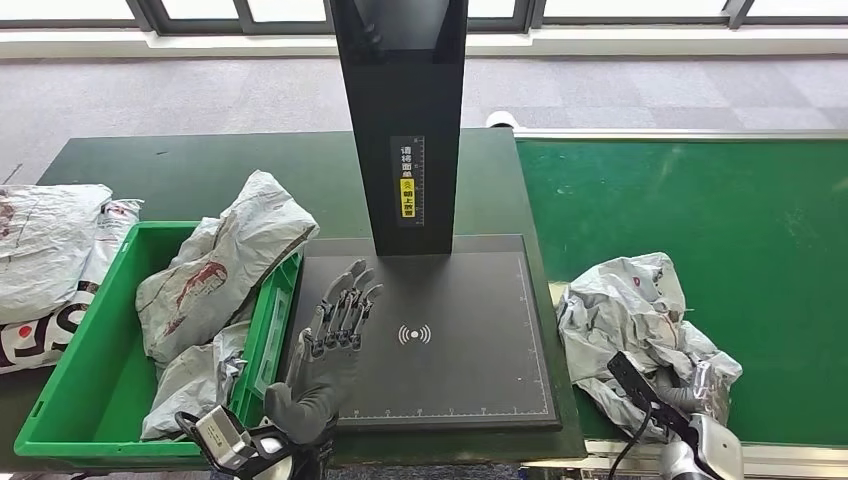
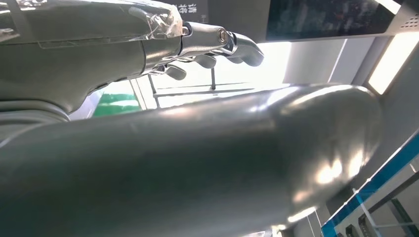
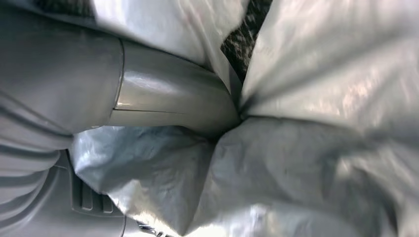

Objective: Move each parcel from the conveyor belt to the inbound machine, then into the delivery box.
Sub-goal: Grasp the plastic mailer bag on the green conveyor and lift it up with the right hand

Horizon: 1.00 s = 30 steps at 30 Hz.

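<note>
Fingers of the right hand [image 1: 690, 398] dig into a crumpled grey plastic mailer parcel [image 1: 632, 318] on the green conveyor belt [image 1: 700, 200] — gripping it; left hand [image 1: 335, 335], spread and empty, hovers over the black scanner plate [image 1: 470, 300].

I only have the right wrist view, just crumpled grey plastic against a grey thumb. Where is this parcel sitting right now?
Observer: The crumpled grey plastic mailer parcel lies on the green conveyor belt, at the edge beside the scanner. The right robot hand grips its near corner.
Operator: Is the scanner free?
Observer: The flat black scanner plate has no parcel on it. The left robot hand is over its left part, fingers apart, holding nothing.
Operator: And the delivery box?
Observer: The green plastic crate left of the plate already holds other grey mailer bags.
</note>
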### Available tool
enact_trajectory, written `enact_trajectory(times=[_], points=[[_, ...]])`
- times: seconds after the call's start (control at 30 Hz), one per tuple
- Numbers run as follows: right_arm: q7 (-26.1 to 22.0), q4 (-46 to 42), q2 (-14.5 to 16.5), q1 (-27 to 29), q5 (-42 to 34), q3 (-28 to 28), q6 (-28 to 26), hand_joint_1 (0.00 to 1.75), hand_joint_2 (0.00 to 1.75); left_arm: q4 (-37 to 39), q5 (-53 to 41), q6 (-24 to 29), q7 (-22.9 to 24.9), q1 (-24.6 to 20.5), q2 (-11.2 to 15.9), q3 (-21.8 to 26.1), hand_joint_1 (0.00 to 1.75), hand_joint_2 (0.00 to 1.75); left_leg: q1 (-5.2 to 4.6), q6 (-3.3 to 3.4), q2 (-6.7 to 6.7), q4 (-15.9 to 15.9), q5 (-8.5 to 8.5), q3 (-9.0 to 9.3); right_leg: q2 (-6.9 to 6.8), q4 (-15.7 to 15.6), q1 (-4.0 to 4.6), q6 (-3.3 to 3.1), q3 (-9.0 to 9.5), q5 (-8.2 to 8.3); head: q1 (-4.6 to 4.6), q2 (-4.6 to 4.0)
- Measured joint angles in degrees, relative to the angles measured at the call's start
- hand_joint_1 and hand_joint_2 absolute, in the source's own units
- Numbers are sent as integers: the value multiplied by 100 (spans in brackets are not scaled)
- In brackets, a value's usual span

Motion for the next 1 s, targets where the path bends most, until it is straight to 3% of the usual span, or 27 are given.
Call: enact_trajectory(times=[0.23,0.43,0.53,0.8,1.0], points=[[-1481,-2599,631,956,-1940,142,-185,175,175,-44,-39,154,0,134,-41,0,0,0,1,-6,-27,-2,2,-24,-17,5,2,-8,-19,-8,-1,0],[-2412,-4721,1048,1828,-2910,519,-369,175,175,-86,1,219,0,167,-41,0,0,0,1,-5,-26,-3,-3,-31,-17,5,0,-7,-24,-20,-1,0],[-2688,-5430,1179,2078,-3031,792,-385,175,175,-87,34,235,0,167,-41,0,0,0,1,-7,-18,-3,-6,-29,-11,5,-1,-7,-27,-20,-1,0],[-2678,-5966,1273,2143,-3004,1609,-128,175,175,-89,51,281,0,142,-41,0,0,0,1,-4,-12,-3,-3,-25,-9,5,-3,-7,-21,-17,1,0],[-2601,-5265,1283,1654,-2832,2098,-60,175,175,-77,96,264,0,64,-43,0,0,0,2,-8,-6,-3,2,-21,-2,7,-1,-8,-21,-14,-1,0]])
